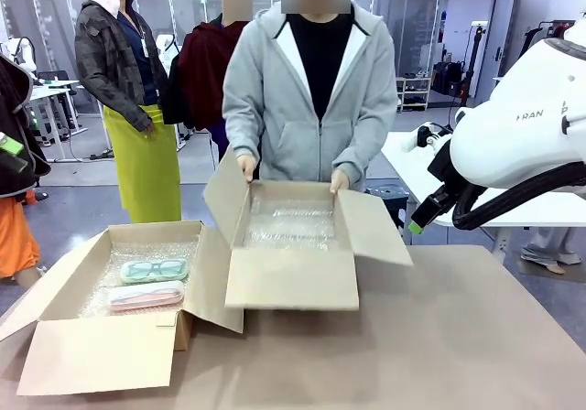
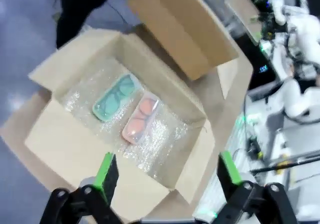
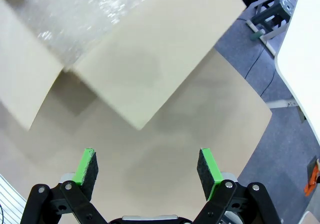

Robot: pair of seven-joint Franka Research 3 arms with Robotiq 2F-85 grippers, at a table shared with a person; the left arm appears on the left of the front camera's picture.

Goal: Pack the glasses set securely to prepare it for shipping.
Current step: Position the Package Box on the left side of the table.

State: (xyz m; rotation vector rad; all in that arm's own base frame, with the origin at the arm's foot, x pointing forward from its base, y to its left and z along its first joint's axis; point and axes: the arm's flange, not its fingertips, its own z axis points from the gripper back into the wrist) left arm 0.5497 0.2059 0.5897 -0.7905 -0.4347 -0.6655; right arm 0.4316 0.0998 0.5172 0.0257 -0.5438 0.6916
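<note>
Cardboard first, at my left: an open box (image 1: 101, 350) on the table (image 1: 439, 337), lined with bubble wrap (image 1: 137, 256), holds the mint-green case (image 1: 154, 270) and, just nearer me, the pink-coral case (image 1: 146, 295), side by side. My left gripper (image 2: 165, 174) is in motion well off to their left, fingers spread and empty. At centre, the person's hands (image 1: 247, 166) grip the far flaps of a second box (image 1: 293, 282), also padded. To the right, my right gripper (image 3: 147, 166) hangs released over bare tabletop beside that box's flap. I judge packing is midway: the cases lie cushioned but uncovered. Next move likely calls for covering them and folding the flaps shut without shifting either case.
</note>
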